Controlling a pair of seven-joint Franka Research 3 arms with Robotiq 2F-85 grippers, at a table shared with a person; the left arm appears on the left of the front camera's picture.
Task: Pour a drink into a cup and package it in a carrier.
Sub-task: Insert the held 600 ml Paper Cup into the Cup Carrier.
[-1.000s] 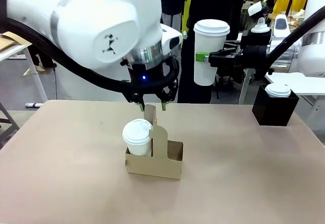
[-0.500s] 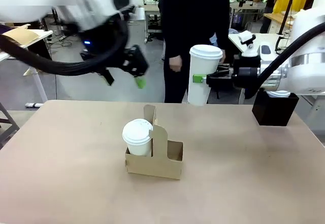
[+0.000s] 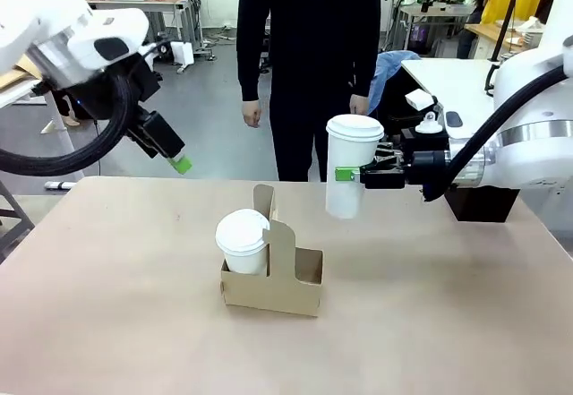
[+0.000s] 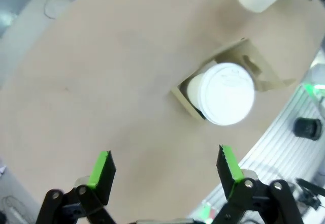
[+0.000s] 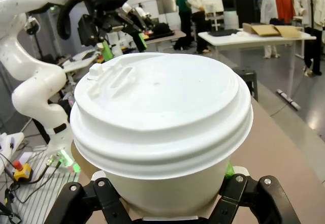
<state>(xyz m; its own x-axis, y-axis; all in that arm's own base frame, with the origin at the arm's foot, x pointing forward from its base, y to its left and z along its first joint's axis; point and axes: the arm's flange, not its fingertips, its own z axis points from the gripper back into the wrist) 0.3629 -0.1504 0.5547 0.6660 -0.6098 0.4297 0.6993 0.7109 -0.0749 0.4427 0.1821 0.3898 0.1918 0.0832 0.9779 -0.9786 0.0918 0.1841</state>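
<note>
Now cup [image 3: 351, 149] clamped midair, right end effector [image 3: 347, 176].

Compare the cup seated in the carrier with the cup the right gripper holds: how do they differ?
The carrier cup sits in the left pocket of the carrier, lower body hidden by cardboard; the held cup hangs above the table, full height showing. No gripper touches the carrier cup; the right gripper clamps the held cup at mid-height. Both are upright, white, with white lids.
</note>
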